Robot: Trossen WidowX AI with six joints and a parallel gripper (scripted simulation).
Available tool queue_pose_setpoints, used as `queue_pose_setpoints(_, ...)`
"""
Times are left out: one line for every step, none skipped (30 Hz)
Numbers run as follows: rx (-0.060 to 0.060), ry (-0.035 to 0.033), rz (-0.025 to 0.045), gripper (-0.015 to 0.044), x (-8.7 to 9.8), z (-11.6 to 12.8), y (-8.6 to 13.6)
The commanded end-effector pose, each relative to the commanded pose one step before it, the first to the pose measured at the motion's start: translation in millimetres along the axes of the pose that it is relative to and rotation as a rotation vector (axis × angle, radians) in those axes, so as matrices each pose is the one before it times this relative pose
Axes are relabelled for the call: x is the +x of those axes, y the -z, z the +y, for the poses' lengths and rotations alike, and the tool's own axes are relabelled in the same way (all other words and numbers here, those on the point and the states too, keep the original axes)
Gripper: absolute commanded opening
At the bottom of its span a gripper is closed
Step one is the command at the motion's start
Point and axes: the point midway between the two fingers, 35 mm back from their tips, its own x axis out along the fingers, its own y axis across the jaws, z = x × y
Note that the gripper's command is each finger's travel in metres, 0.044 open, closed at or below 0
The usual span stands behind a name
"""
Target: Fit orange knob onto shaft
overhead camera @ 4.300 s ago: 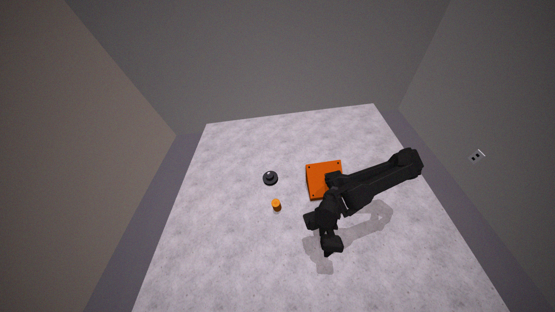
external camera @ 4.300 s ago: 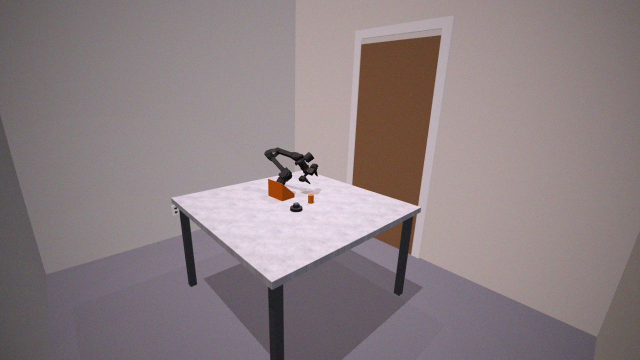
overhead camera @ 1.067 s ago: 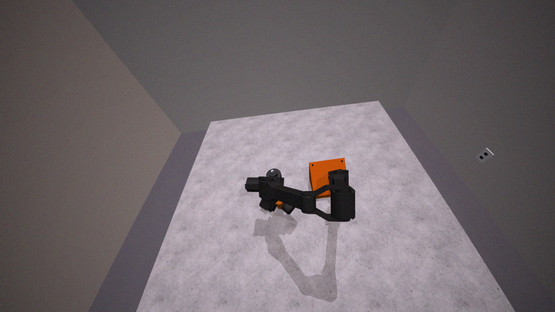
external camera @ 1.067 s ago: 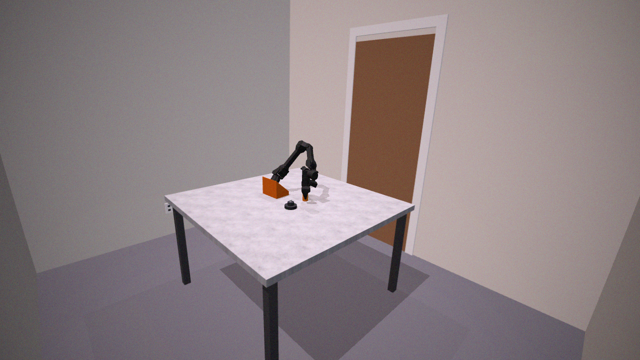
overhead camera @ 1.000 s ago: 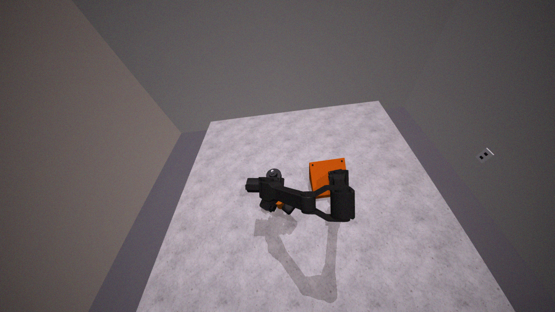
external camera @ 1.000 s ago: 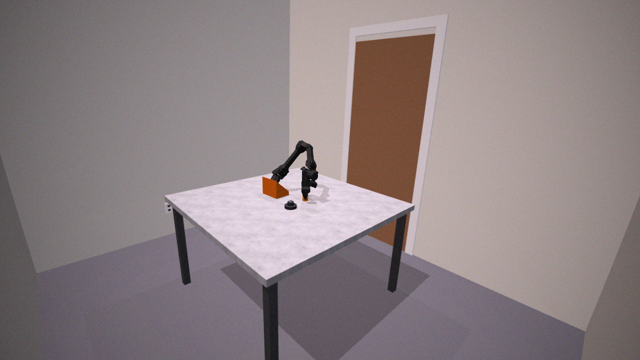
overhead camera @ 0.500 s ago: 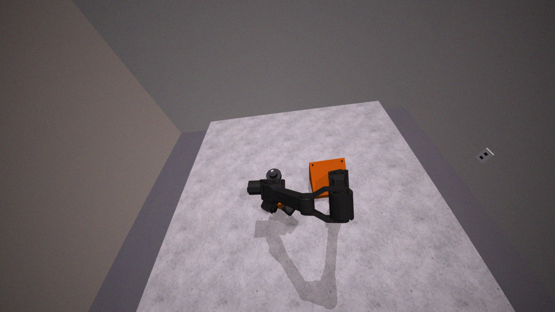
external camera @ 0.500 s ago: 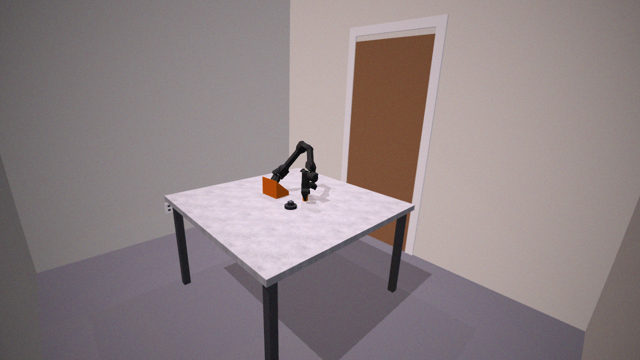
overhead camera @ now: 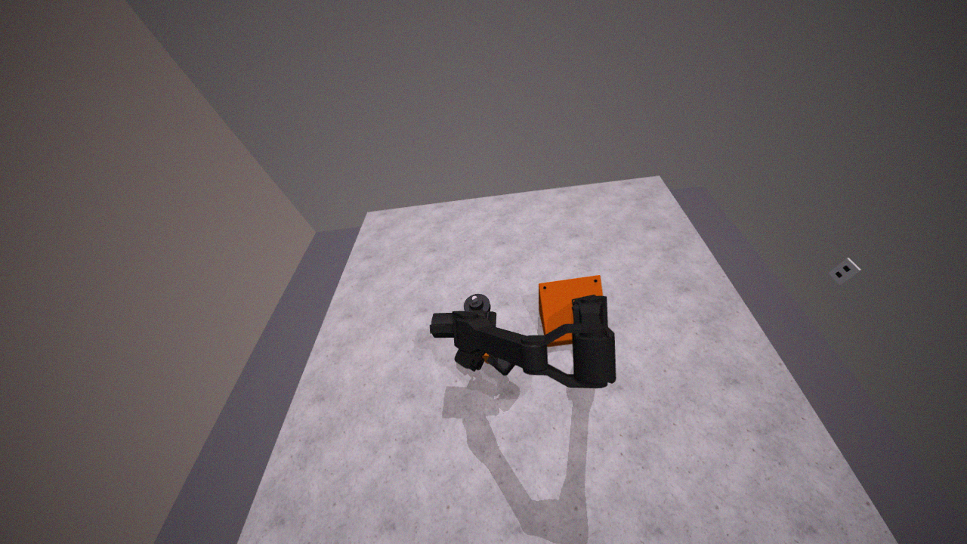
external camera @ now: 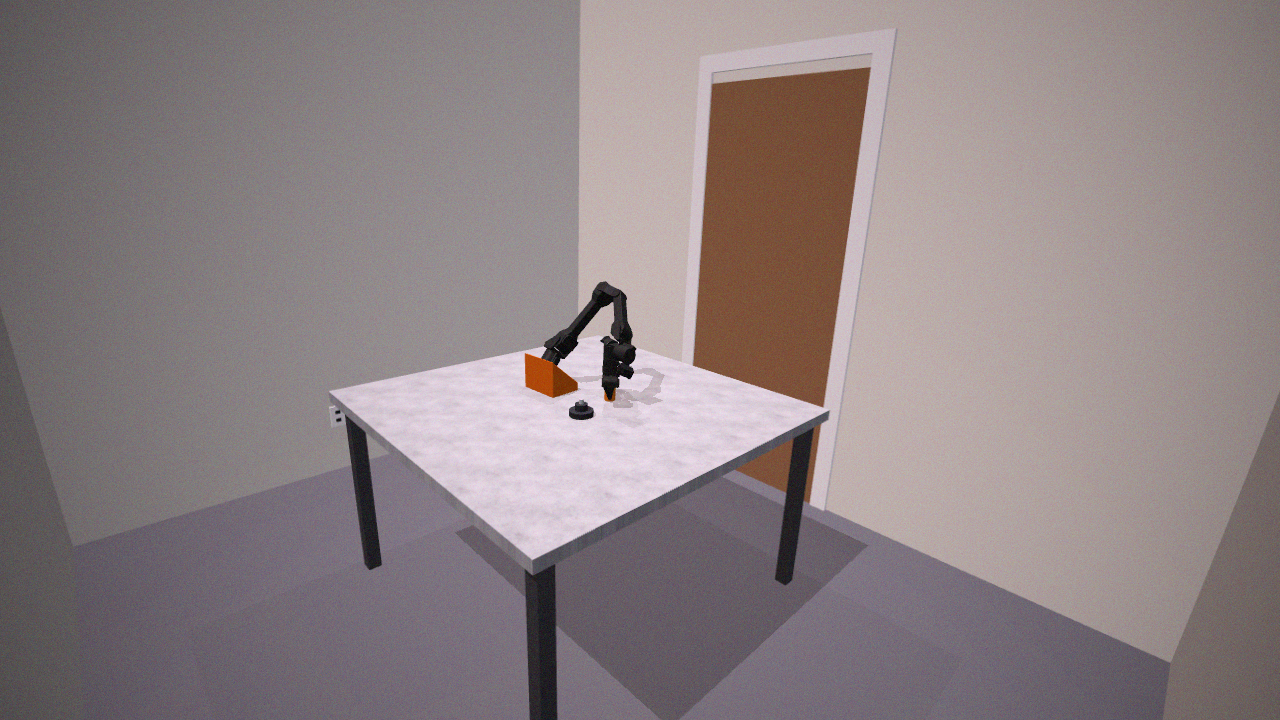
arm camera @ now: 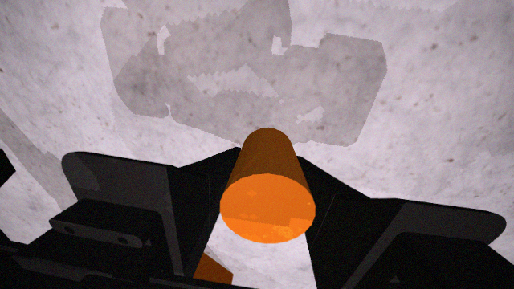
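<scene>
My gripper (overhead camera: 484,359) (external camera: 609,391) (arm camera: 267,156) points down and is shut on the orange knob (overhead camera: 485,357) (external camera: 609,397) (arm camera: 267,209). The knob is an upright cylinder between the two fingers; its flat round top faces the wrist camera. It is at or just above the table top; a small gap cannot be ruled out. Its underside and hole are hidden. The round dark pedestal (overhead camera: 466,306) (external camera: 580,413) stands on the table a short way from the knob, with the small silver shaft (overhead camera: 474,298) (external camera: 580,402) upright at its centre. The pedestal is not visible in the wrist view.
The orange wedge-shaped block (overhead camera: 557,298) (external camera: 539,375) (arm camera: 214,270) stands at the arm's base, beside the pedestal. The pale marbled table (overhead camera: 507,230) (external camera: 501,465) carries everything. The arm passes close to the pedestal in the top view.
</scene>
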Motion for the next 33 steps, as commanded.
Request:
queue_pose_setpoints(-0.0048, 0.01646, -0.00688, 0.0, -20.8, -6.91, -3.83)
queue_pose_setpoints(0.0001, 0.00104, 0.00086, 0.0, -5.9, -1.03, -0.33)
queue_pose_setpoints(0.0001, 0.00089, 0.00079, 0.0, -5.95, -0.9, -0.25)
queue_pose_setpoints(0.0001, 0.00074, 0.00072, 0.0, -6.0, -0.76, -0.18)
queue_pose_setpoints(0.0001, 0.00059, 0.00065, 0.0, -6.05, -0.63, -0.11)
queue_pose_setpoints(0.0001, 0.00044, 0.00056, 0.0, -6.09, -0.49, -0.04)
queue_pose_setpoints(0.0001, 0.0003, 0.00048, 0.0, -6.13, -0.35, 0.03)
queue_pose_setpoints(0.0001, 0.00016, 0.00039, 0.0, -6.16, -0.21, 0.09)
queue_pose_setpoints(0.0001, 0.00002, 0.0003, 0.0, -6.19, -0.07, 0.15)
queue_pose_setpoints(0.0001, -0.00012, 0.0002, 0.0, -6.22, 0.08, 0.21)
queue_pose_setpoints(0.0001, -0.00026, 0.0001, 0.0, -6.24, 0.23, 0.26)
queue_pose_setpoints(0.0001, -0.00039, -0.00001, 0.0, -6.26, 0.37, 0.32)
queue_pose_setpoints(0.0, -0.00052, -0.00012, 0.0, -6.27, 0.53, 0.37)
queue_pose_setpoints(0.0, -0.00065, -0.00023, 0.0, -6.28, 0.68, 0.41)
queue_pose_setpoints(0.0, -0.00077, -0.00035, 0.0, -6.28, 0.83, 0.46)
queue_pose_setpoints(0.0, -0.00089, -0.00047, 0.0, -6.28, 0.99, 0.49)
queue_pose_setpoints(0.0, -0.00101, -0.0006, 0.0, -6.28, 1.14, 0.53)
queue_pose_setpoints(-0.0001, -0.00112, -0.00073, 0.0, -6.27, 1.3, 0.56)
queue_pose_setpoints(-0.0001, -0.00101, -0.0007, 0.0, -5.18, 1.19, 0.49)
queue_pose_setpoints(0.0, -0.00064, -0.00046, 0.0, -3.1, 0.77, 0.3)
queue_pose_setpoints(0.0, -0.00022, -0.00016, 0.0, -1.03, 0.26, 0.1)
queue_pose_setpoints(0.0, 0.0, 0.0, 0.0, 0.0, 0.0, 0.0)
queue_pose_setpoints(0.0, 0.0, 0.0, 0.0, 0.0, 0.0, 0.0)
queue_pose_setpoints(0.0005, 0.00154, -0.00019, 0.0, 0.34, -0.03, -0.03)
queue_pose_setpoints(0.0007, 0.0049, -0.00014, 0.0, 0.22, 0.07, -0.05)
queue_pose_setpoints(0.0007, 0.00738, -0.00003, 0.0, -0.08, 0.19, -0.06)
queue_pose_setpoints(0.0007, 0.01061, 0.00008, 0.0, -0.42, 0.33, -0.08)
queue_pose_setpoints(0.0006, 0.01216, 0.00017, 0.0, -0.69, 0.4, -0.09)
queue_pose_setpoints(0.0005, 0.01449, 0.00024, 0.0, -0.99, 0.49, -0.11)
queue_pose_setpoints(0.0005, 0.01694, 0.0003, 0.0, -1.29, 0.57, -0.12)
queue_pose_setpoints(0.0003, 0.01607, 0.00029, 0.0, -1.33, 0.53, -0.12)
queue_pose_setpoints(0.0003, 0.0165, 0.00031, 0.0, -1.44, 0.52, -0.12)
queue_pose_setpoints(0.0002, 0.01723, 0.00034, 0.0, -1.57, 0.53, -0.12)
